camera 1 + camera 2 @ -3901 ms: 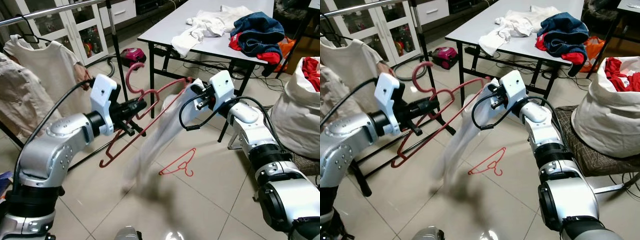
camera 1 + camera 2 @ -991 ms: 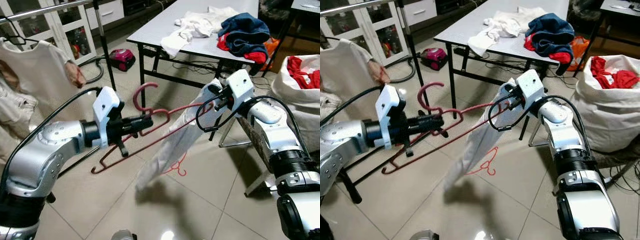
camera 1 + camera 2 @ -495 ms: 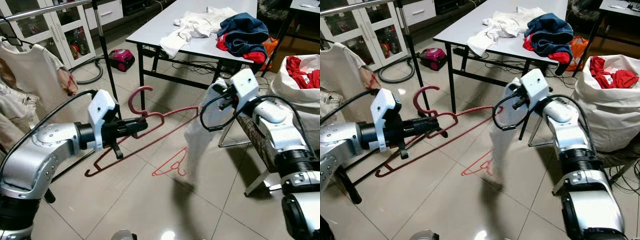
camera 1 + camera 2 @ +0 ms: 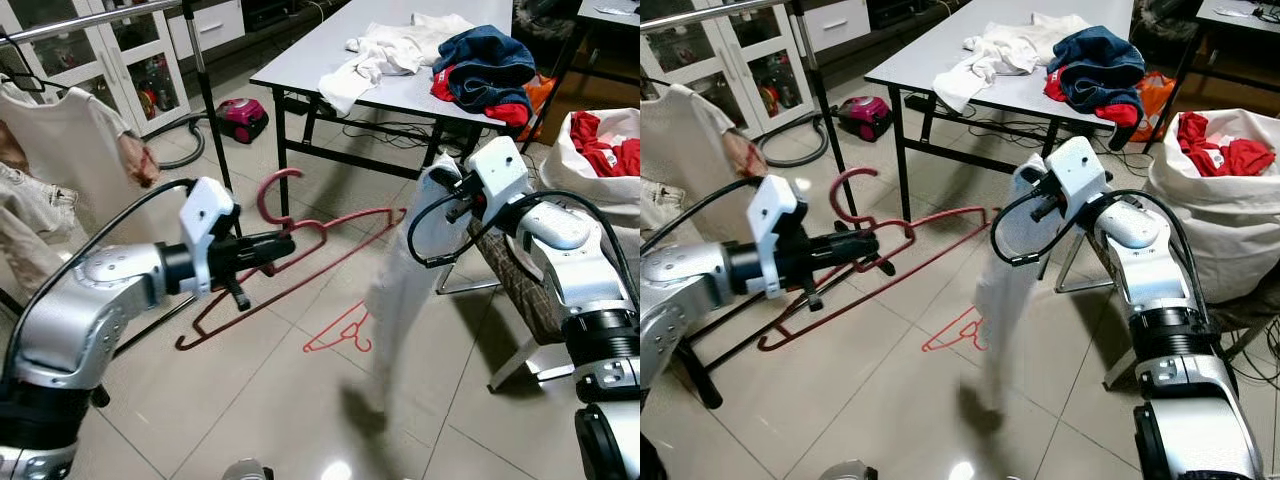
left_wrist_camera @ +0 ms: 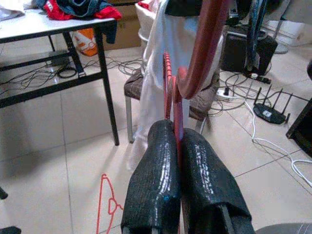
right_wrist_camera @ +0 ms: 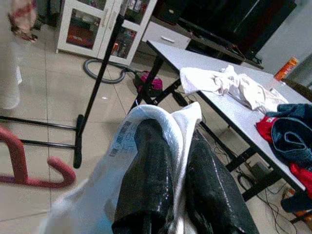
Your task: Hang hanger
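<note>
Two arms reach forward over the tiled floor [image 4: 250,400]. Our left arm is bent at the elbow and stretched toward the middle, its left gripper [image 4: 283,247] level with fingers pointing to our right. Those fingers [image 5: 158,175] are pressed together on the red hanger [image 4: 300,262], pinching it just below its hook; the hook curls up above the fingertips, and the hanger's long frame slants down from its far tip near the white garment toward the floor below our forearm.

Our right arm comes in from the right side, raised at about the same height, with the right gripper [image 4: 1030,205] pointing toward the left one. Its fingers [image 6: 148,170] are clamped on the top edge of a white garment [image 4: 400,285], which hangs straight down, blurred, close to the floor. The hanger's far tip ends just beside this cloth; we cannot tell if they touch.

We see a printed label [image 6: 123,139] on the fabric by the right fingers, too blurred to read.

A second thin red hanger [image 4: 342,332] lies flat on the tiles between the two arms.
</note>
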### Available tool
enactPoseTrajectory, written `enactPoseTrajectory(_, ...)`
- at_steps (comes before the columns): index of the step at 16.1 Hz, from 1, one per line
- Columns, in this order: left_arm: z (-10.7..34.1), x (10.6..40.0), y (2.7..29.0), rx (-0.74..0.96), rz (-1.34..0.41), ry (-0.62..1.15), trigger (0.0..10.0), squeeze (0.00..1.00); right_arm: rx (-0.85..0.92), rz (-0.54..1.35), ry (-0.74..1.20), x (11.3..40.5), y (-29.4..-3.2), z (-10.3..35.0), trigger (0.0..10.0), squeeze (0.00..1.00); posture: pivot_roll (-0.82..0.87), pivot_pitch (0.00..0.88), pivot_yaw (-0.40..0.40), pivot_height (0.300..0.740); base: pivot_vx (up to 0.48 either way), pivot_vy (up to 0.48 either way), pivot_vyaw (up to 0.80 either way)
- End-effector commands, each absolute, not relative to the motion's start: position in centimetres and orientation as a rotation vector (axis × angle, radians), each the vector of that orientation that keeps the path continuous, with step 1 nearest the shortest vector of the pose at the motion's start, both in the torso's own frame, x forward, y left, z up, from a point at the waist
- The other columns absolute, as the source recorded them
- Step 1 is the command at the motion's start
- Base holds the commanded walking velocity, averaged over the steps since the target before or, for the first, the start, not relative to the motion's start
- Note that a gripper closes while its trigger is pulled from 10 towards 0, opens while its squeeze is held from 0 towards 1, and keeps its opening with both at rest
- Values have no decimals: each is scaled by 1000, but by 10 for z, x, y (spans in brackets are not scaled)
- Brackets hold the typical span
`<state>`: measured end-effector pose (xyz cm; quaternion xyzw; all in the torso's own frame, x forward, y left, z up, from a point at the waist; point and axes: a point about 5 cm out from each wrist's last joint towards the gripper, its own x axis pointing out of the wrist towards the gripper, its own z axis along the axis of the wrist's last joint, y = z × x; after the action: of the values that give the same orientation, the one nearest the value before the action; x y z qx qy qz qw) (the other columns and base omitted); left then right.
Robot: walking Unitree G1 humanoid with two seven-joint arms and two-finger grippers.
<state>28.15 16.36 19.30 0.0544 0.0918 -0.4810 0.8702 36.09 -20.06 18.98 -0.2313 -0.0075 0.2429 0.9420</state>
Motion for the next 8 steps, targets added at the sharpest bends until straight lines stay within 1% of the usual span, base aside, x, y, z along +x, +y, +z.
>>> enactPoseTrajectory(1,196,284,161,132,-1011,171,10000,0,-460,502,-55,359,-199,201,10000,0,-24,0,28,740,0,0,0)
enactPoseTrajectory(8,191,287,159,146,-990,182,10000,0,-457,539,-70,351,-193,209,10000,0,-30,0,21,740,0,0,0)
